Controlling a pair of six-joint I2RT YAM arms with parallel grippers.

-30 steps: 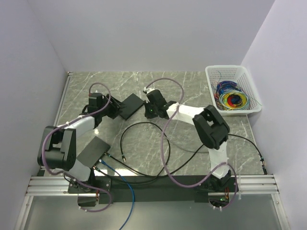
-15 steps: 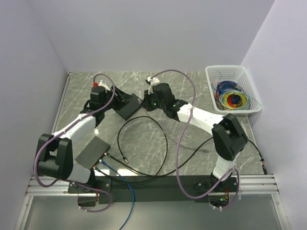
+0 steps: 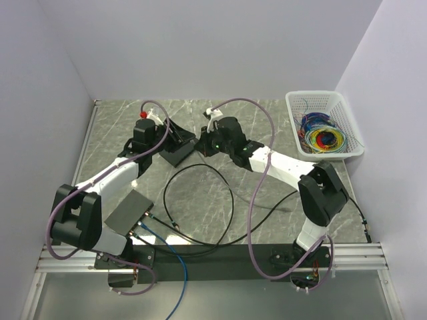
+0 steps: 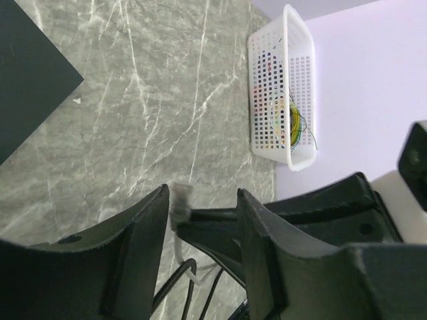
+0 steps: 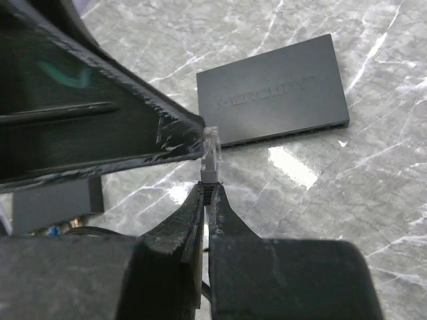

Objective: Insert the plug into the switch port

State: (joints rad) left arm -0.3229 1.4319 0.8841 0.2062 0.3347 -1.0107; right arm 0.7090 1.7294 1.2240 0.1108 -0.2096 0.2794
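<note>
The grey marble worktop (image 3: 267,120) is carrying the black network switch (image 5: 273,87), which is lying flat, label up. The left gripper (image 4: 201,200) is hovering with jaws spread, gripping nothing. The right gripper (image 5: 207,191) is pinching the clear plug (image 5: 211,150) by its rear, raised, apart from the switch.

The top camera looks down from high behind the near edge of the table (image 3: 267,193). The left wrist camera skims low towards the basket (image 4: 283,93), shared with the top view. The right wrist camera sits close behind the plug (image 5: 211,155), facing the switch (image 5: 273,90), likewise shared.
</note>
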